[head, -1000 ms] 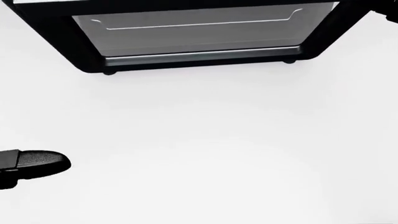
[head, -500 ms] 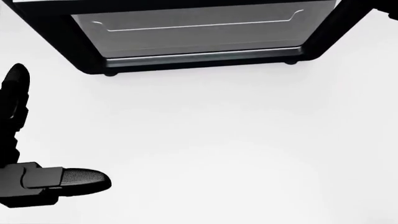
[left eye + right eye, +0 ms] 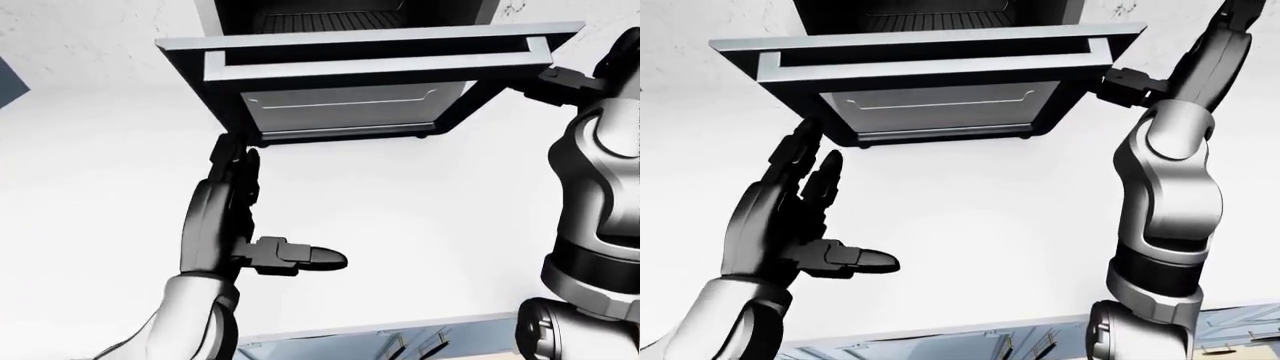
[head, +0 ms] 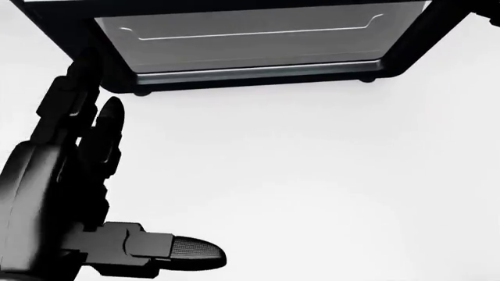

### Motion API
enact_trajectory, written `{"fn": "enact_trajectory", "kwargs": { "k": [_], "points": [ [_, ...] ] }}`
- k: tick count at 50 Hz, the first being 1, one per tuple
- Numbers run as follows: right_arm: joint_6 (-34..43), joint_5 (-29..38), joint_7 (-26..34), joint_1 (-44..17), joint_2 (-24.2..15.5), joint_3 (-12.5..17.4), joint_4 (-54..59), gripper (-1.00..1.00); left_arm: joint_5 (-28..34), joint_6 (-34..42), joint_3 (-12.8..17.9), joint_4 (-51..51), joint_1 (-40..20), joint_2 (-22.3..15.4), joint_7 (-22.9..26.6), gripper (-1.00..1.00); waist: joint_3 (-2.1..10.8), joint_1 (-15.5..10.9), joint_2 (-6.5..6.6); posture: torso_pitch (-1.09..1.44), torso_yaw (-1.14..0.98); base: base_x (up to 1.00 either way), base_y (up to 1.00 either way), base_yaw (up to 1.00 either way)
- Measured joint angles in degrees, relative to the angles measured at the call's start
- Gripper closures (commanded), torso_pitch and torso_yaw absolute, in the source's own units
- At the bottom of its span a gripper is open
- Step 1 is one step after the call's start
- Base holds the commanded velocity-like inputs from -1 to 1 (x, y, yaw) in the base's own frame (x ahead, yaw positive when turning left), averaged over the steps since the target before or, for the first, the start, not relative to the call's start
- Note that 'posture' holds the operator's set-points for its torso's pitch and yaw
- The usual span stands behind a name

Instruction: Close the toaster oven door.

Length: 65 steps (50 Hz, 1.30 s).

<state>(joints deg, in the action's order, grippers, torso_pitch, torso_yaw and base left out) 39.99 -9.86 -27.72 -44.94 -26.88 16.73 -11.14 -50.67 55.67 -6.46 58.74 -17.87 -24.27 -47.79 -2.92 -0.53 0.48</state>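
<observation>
Toaster oven door (image 3: 930, 64) hangs open; left hand (image 3: 780, 217) below it, fingers (image 3: 805, 161) spread; right hand (image 3: 1125, 86) touches its right corner, grip unclear.

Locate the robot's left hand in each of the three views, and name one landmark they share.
Left-eye view: left hand left of centre, fingers up toward the door's left corner.
Head view: fills the lower left, thumb pointing right.
Right-eye view: lower left, open.
Shared landmark: the open toaster oven door across the top of each picture.
</observation>
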Motion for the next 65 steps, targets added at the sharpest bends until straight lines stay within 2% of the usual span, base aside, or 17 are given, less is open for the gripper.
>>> {"fn": "enact_trajectory", "kwargs": {
  "k": [3,7,13,18,24,29,36,44,51,65],
  "points": [
    [0.1,0.1,0.0,-0.1,0.1,-0.1,0.1,-1.0,1.5,2.9,-1.2,0.0,-1.8,2.4,-1.2,-1.0,0.0,0.1,-0.12,0.0,0.0,0.0,0.0,0.0],
    [0.8,0.2,0.0,0.0,-0.1,0.1,-0.2,-1.0,4.5,5.2,-4.9,0.0,-3.2,5.4,-2.5,-1.0,-0.01,0.0,-0.28,0.0,0.0,0.0,0.0,0.0],
    [0.9,0.3,-0.1,0.2,0.0,0.3,-0.3,-1.0,9.1,11.7,-5.7,0.1,-7.7,12.6,-1.9,-1.0,-0.07,0.0,-0.61,0.0,0.0,0.0,0.0,0.0],
    [0.9,0.3,-0.2,0.4,0.0,0.4,-0.4,-1.0,20.7,16.9,-6.0,-0.9,-9.8,19.9,5.9,-1.0,-0.18,0.0,-0.96,0.0,0.0,0.0,0.0,0.0],
    [0.5,0.5,-0.3,0.7,0.2,0.5,-0.5,-1.0,36.5,16.8,-7.2,-5.4,-10.2,24.0,16.3,-1.0,-0.23,0.1,-1.48,0.0,0.0,0.0,0.0,0.0],
    [0.2,0.7,-0.6,0.7,0.2,0.7,-0.1,-1.0,45.7,14.3,-7.6,-8.8,-9.7,27.0,23.0,-1.0,-0.19,-0.2,-2.04,0.0,0.0,0.0,0.0,0.0],
    [0.1,0.7,-0.8,0.9,0.2,0.7,0.0,-1.0,53.9,12.1,-7.8,-11.3,-9.8,30.2,29.2,-1.0,-0.16,-0.4,-2.6,0.0,0.0,0.0,0.0,0.0],
    [0.2,0.6,-0.8,0.5,0.1,0.5,-0.1,-1.0,59.2,14.2,-6.6,-12.9,-12.8,32.4,33.6,-1.0,-0.44,-0.4,-2.98,0.0,0.0,0.0,0.0,0.0],
    [-0.6,0.2,-0.8,0.0,-0.1,0.7,-0.8,-1.0,61.9,13.6,-3.5,-16.6,-17.6,32.4,36.4,-1.0,-0.4,-0.4,-3.31,0.0,0.0,0.0,0.0,0.0],
    [-1.1,0.1,-0.9,0.5,0.1,0.7,-0.9,-1.0,63.1,10.5,-1.4,-20.5,-20.9,32.8,38.8,-1.0,-0.13,-0.5,-3.8,0.0,0.0,0.0,0.0,0.0]
  ]
}}
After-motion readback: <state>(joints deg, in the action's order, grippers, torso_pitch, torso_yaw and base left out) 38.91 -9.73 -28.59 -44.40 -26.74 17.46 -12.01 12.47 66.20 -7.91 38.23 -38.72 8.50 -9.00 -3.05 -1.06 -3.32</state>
